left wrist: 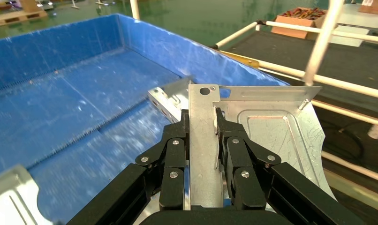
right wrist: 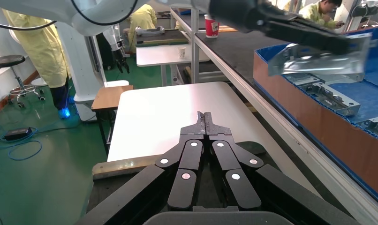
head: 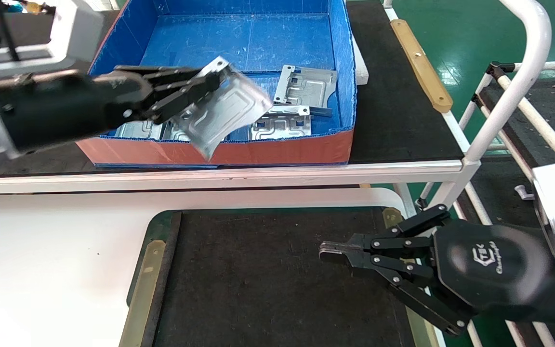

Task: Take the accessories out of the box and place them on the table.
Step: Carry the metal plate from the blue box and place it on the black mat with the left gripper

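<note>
Right gripper (head: 328, 251): housing marked "TEK", second line illegible; jaws closed, empty, over the worktop (head: 268, 270) mat's right edge. Left gripper (left wrist: 202, 123): jaws clamped on one bracket (head: 227, 108), tilted above the box (head: 219, 152) front wall; other brackets (head: 306, 86) lie inside near the box's front right corner.

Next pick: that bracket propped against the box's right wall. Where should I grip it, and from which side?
Grip the raised far edge of the propped bracket, coming down from above. It appears to lean tilted over another bracket, so that flanged top edge looks free, while its low edge is blocked. The left gripper already holds a bracket; right gripper hovers over the table.
</note>
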